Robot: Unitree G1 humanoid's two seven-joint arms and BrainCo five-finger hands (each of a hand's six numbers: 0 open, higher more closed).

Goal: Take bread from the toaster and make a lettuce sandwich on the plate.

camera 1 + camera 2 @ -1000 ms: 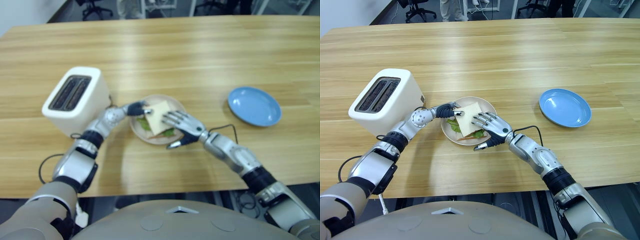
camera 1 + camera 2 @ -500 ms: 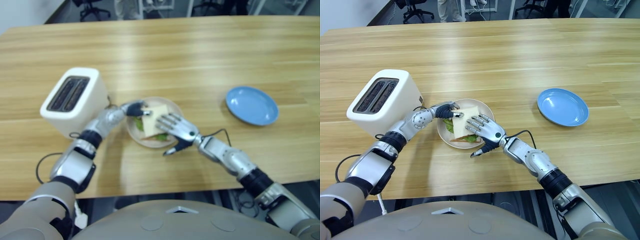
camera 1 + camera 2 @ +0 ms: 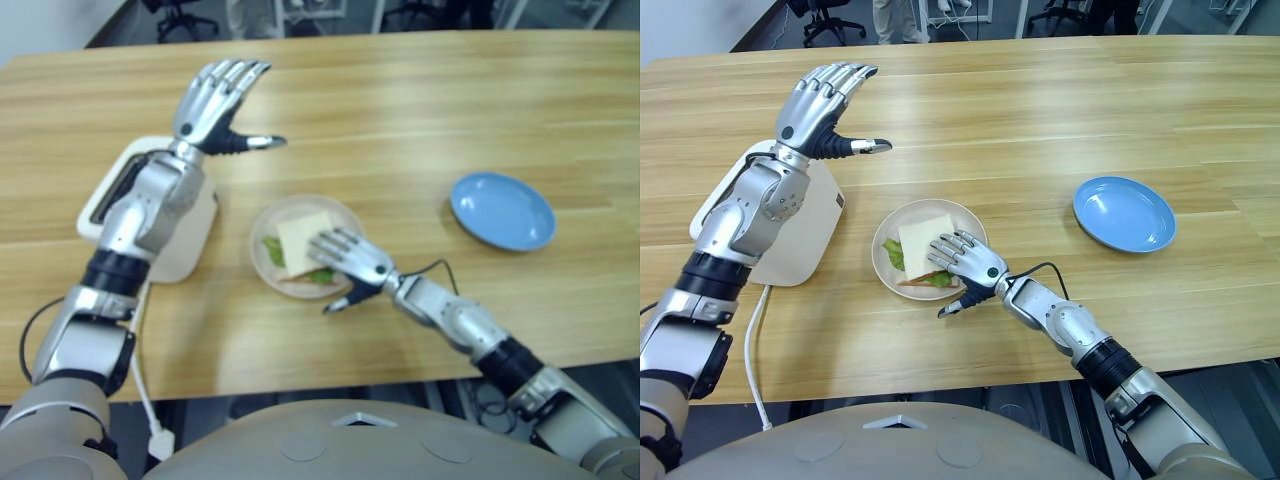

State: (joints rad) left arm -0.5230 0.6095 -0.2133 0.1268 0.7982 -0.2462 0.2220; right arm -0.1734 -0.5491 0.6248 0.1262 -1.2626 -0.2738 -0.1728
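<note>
I'm looking down at a table (image 3: pixel 1040 110) of pale wood, its grain running in long bands and its top giving off a soft satin sheen. The toaster (image 3: pixel 805 240) is showing a smooth cream shell (plastic, by the look of it), hardly shining at all. The left hand (image 3: pixel 815 105) and right hand (image 3: pixel 965 262) are gleaming like brushed silver metal, with darker matt patches on them. The beige plate (image 3: pixel 880 262) is looking smooth and dull, while the blue plate (image 3: pixel 1125 213) is catching glossy highlights. The bread (image 3: pixel 920 243) is reading as soft and matt, the lettuce (image 3: pixel 893 256) as crinkled, and the white cable (image 3: pixel 750 340) as smooth plastic.
</note>
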